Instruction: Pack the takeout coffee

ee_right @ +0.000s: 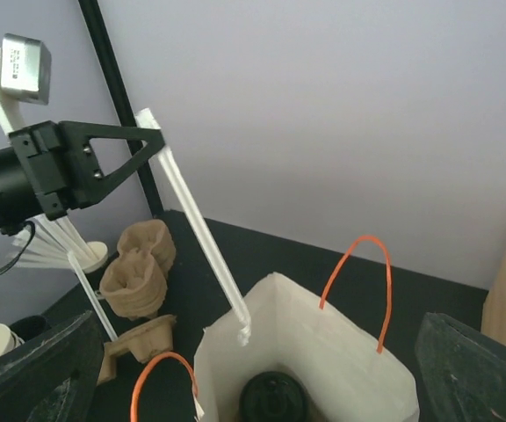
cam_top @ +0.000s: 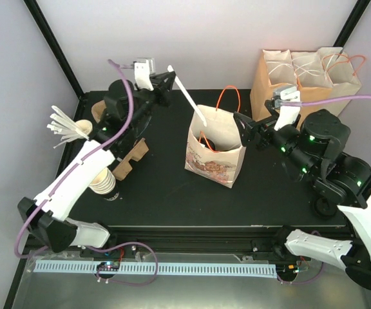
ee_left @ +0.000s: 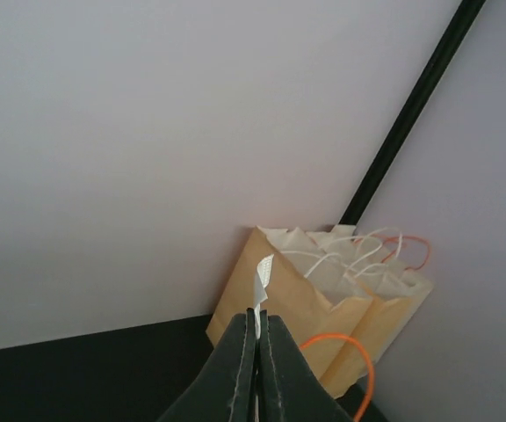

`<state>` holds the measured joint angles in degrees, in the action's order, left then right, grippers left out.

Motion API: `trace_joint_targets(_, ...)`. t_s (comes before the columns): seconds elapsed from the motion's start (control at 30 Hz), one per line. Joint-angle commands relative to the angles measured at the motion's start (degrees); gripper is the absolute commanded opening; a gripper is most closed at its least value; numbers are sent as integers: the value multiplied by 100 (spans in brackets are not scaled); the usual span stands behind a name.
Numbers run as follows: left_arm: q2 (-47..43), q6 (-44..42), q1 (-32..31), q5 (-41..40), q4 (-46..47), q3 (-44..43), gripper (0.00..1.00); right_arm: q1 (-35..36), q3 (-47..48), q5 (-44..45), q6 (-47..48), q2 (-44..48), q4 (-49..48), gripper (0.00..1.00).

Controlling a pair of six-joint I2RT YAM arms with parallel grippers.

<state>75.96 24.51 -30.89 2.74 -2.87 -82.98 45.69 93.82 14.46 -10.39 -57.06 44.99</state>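
**Coffee cup in the white bag, straw at the rim**
The takeout coffee sits at the bottom of the open white bag on the counter. The left jaws are pinched tight on a wrapped straw, and its low end is at the bag's rim. The right jaws are spread wide just beside the bag, holding nothing. Brown bags stand at the back.

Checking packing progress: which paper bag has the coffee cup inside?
The white printed bag mid-table, orange handles; the black-lidded cup sits inside. The brown bags stand at the back.
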Motion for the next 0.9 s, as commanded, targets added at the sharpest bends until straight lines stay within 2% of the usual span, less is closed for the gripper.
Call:
trace_joint_targets(0.0, 410, -760, -223, 1, 937, 135, 2, -158, -46, 58, -194, -237, 249, 100)
trace_joint_targets(0.07, 566, -983, -348, 240, 961, 134, 4, -436, 129, -354, -297, -468, 468, 100)
trace_joint_targets(0.2, 717, -1404, -597, 615, 503, 34, 74, -1300, 581, -1371, -528, -1043, 922, 100)
trace_joint_targets(0.27, 655, -1459, -674, 645, 291, 34, 94, -1604, 723, -1915, -646, -1309, 1012, 100)
trace_joint_targets(0.3, 596, -1458, -691, 648, 211, 47, 98, -1675, 773, -2065, -682, -1417, 1054, 100)
trace_joint_targets(0.57, -198, -1270, -699, 348, -1188, -260, 99, -1704, 186, -1929, -754, -1530, 661, 100)
trace_joint_targets(0.67, -562, -1211, -703, 673, -1891, -271, 99, -1704, 75, -2012, -728, -1544, 699, 100)
trace_joint_targets(0.77, -1009, -1130, -699, 1158, -2144, 215, 99, -1705, -145, -2301, -578, -1401, 693, 100)
trace_joint_targets(0.87, -1560, -1007, -701, 1582, -2014, 1046, 99, -1704, -740, -2094, -593, -970, 320, 100)
